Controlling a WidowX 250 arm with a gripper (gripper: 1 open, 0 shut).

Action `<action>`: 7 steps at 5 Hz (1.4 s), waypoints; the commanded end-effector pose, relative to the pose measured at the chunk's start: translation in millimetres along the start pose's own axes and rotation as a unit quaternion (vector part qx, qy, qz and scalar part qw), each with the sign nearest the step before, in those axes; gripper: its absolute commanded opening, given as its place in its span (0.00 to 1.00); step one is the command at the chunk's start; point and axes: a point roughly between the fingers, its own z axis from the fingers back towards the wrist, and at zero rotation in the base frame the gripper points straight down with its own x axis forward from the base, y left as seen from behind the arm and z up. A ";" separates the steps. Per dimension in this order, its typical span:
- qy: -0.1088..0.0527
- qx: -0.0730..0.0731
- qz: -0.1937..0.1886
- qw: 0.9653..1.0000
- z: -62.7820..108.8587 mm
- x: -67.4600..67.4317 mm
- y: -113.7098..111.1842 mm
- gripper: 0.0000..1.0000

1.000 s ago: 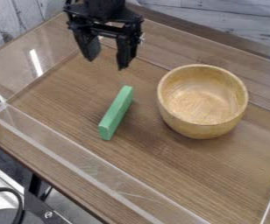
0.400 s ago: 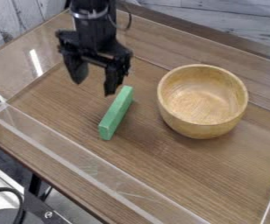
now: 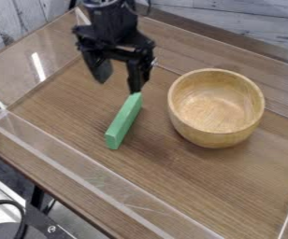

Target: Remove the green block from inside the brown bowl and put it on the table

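The green block [image 3: 124, 122] lies flat on the table [image 3: 72, 107], left of the brown bowl [image 3: 217, 107], apart from it. The bowl's inside shows nothing in it. My gripper [image 3: 119, 75] hangs open just above and behind the block's far end, pointing down, with nothing between its dark fingers [image 3: 99, 67]. It does not touch the block.
Low clear acrylic walls [image 3: 59, 154] edge the table at the front, left and back. A bare stretch of wood runs in front of the block and bowl. A dark cable and a wheel [image 3: 3, 219] show below the table's front left corner.
The gripper dipped toward the block's left side, then shifted right and slightly up, still open. Block and bowl have not moved.
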 end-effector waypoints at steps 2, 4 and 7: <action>-0.038 0.019 -0.022 0.999 11.5 11.4 10.4 1.00; 0.014 -0.002 -0.012 1.000 0.4 0.1 13.3 1.00; -0.051 -0.020 -0.048 0.997 6.8 -12.7 5.8 1.00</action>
